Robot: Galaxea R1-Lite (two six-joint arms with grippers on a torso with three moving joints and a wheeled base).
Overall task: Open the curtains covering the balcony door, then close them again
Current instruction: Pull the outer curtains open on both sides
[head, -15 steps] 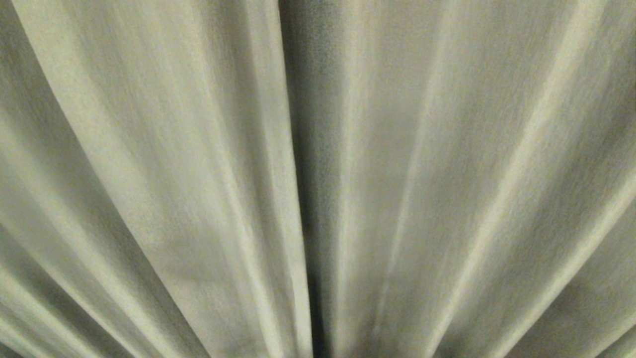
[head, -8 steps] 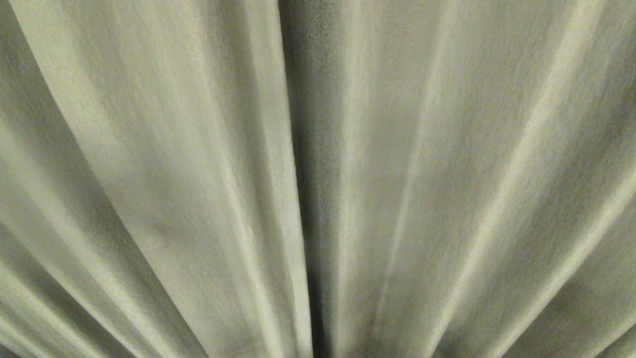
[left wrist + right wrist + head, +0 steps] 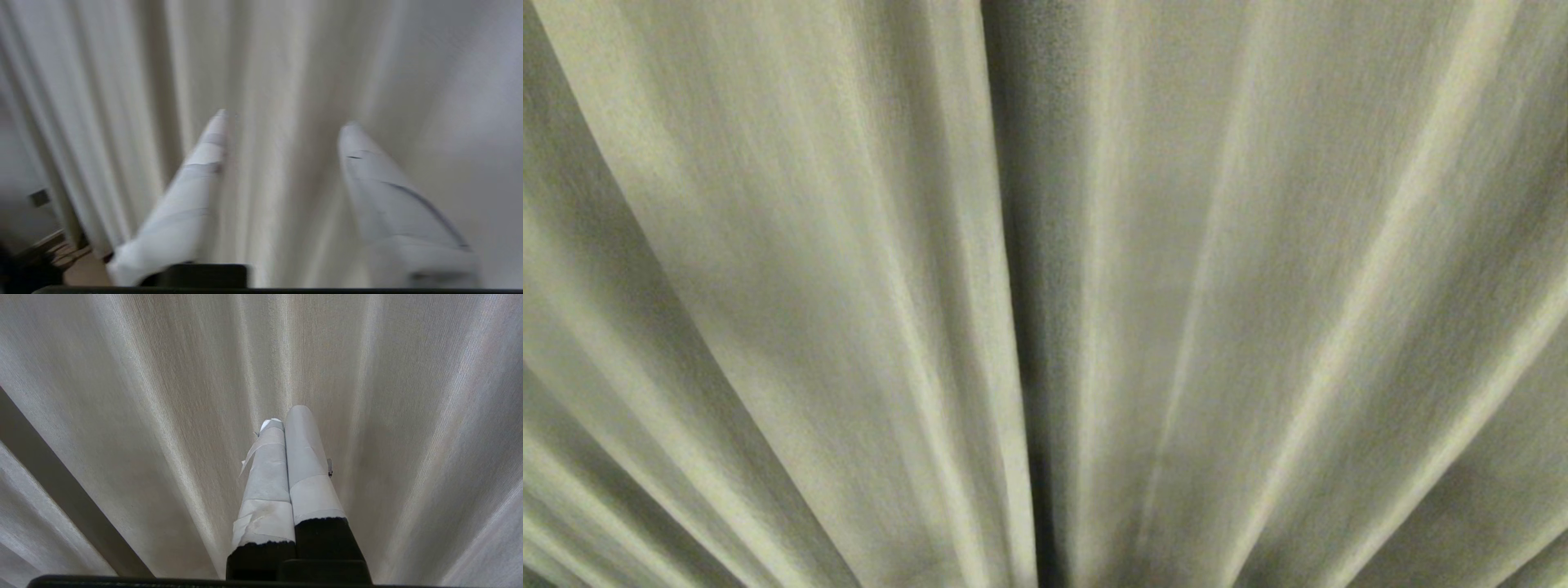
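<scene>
Cream pleated curtains [image 3: 833,269] fill the whole head view, and a dark seam [image 3: 1033,327] where the two panels meet runs down the middle. No arm shows in that view. In the left wrist view my left gripper [image 3: 286,118] is open, its white-taped fingers spread wide in front of the curtains [image 3: 278,61], with nothing between them. In the right wrist view my right gripper [image 3: 286,416] is shut and empty, pointing at the curtains [image 3: 163,396]. The balcony door is hidden behind the fabric.
A dark strip [image 3: 61,482] runs diagonally beside the fabric in the right wrist view. In the left wrist view, a bit of brown floor [image 3: 81,269] and dark objects [image 3: 32,261] show past the curtain's edge.
The head view has hardly changed; only faint shading on the left panel has shifted.
</scene>
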